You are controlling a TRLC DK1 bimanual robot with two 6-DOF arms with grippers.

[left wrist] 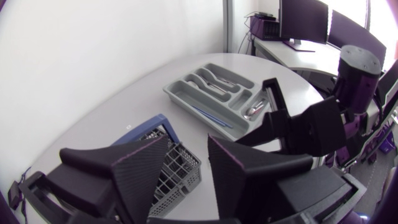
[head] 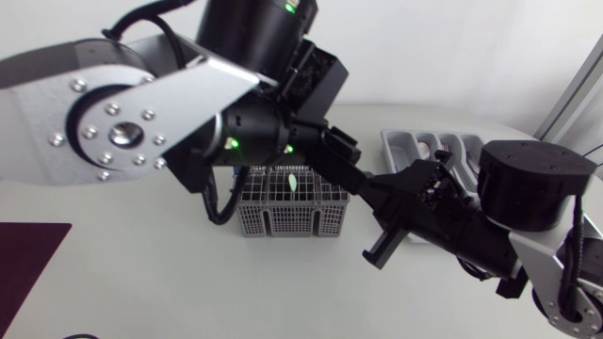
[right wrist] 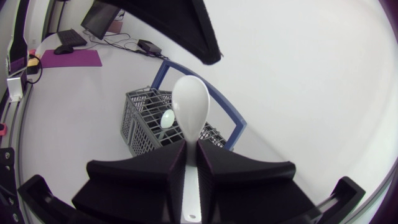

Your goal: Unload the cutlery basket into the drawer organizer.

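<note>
My right gripper (right wrist: 191,151) is shut on the handle of a white spoon (right wrist: 191,107), whose bowl sticks up ahead of the fingers. Beyond it stands the grey wire cutlery basket (right wrist: 142,118) with a blue handle, a pale green spoon (right wrist: 167,117) inside. In the head view the basket (head: 290,210) sits mid-table, with the green spoon (head: 294,181) in it. My left gripper (left wrist: 186,163) hangs open above the basket (left wrist: 181,174), with nothing between its fingers. The grey drawer organizer (left wrist: 180,94) lies ahead, holding some cutlery.
In the head view both grippers meet close together just right of the basket, the left (head: 350,174) above the right (head: 384,240). The organizer (head: 396,143) is at the back right. A dark purple mat (head: 28,259) lies at the left edge.
</note>
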